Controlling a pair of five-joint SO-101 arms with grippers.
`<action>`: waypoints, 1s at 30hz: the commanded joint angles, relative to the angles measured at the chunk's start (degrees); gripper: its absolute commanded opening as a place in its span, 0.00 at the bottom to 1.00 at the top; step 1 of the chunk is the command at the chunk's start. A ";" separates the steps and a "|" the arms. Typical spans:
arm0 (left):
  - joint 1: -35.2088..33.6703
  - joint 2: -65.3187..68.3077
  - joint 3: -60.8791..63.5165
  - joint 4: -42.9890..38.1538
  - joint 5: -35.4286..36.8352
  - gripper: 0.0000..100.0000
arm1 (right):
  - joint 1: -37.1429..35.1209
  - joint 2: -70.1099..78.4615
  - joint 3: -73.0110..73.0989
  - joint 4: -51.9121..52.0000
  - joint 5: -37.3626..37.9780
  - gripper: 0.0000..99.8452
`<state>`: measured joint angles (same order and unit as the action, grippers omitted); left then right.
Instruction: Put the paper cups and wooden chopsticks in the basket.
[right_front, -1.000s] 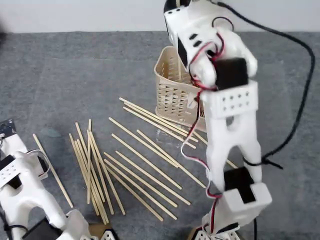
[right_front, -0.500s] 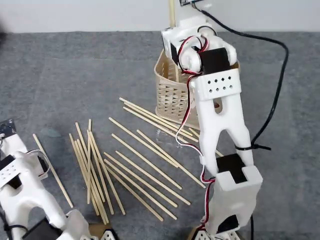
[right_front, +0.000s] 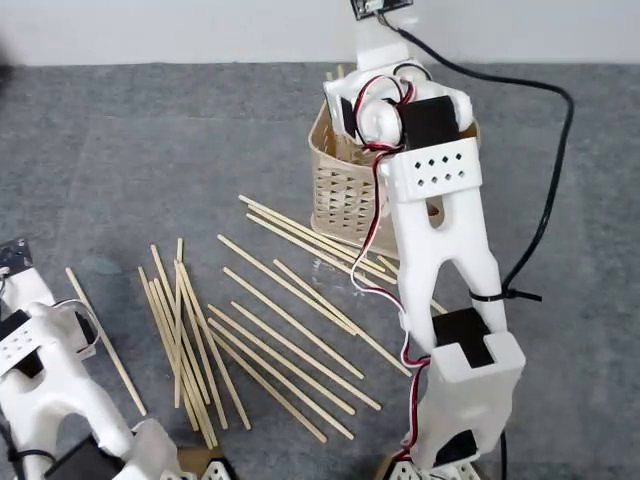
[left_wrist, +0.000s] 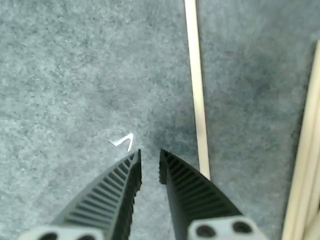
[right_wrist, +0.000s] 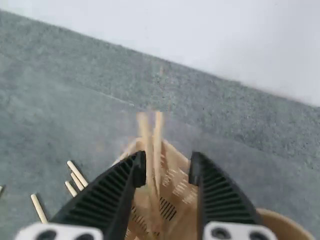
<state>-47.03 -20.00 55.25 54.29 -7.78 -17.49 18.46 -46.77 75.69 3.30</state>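
Jaws apart, right gripper (right_wrist: 167, 157) hovers over the basket (right_wrist: 175, 200).

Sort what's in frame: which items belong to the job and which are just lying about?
Job:
- beige lattice basket
- loose wooden chopsticks scattered on the mat
- chopsticks over the basket, seen between the open jaws of the right claw

Lying about:
- small white scrap near the left claw
- black cable
- grey mat

White plastic arms (right_front: 440, 230) with black servos (right_front: 430, 120), red-and-white wires (right_front: 383, 172), a black cable (right_front: 559, 170) and black ribbed pincer fingers (left_wrist: 115, 200).
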 joint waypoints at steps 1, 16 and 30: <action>0.44 -1.67 -0.04 -0.97 0.09 0.07 | 0.04 -2.15 -0.70 0.66 -0.53 0.17; 0.44 -1.58 -0.04 -0.97 0.09 0.07 | -5.93 -16.13 -0.62 26.24 -0.44 0.17; 0.35 -1.58 -0.04 -1.05 0.09 0.07 | -13.05 -32.57 35.96 21.41 -0.53 0.18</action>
<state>-47.03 -20.00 55.25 54.29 -7.78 -28.75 -9.76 -18.20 99.96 3.30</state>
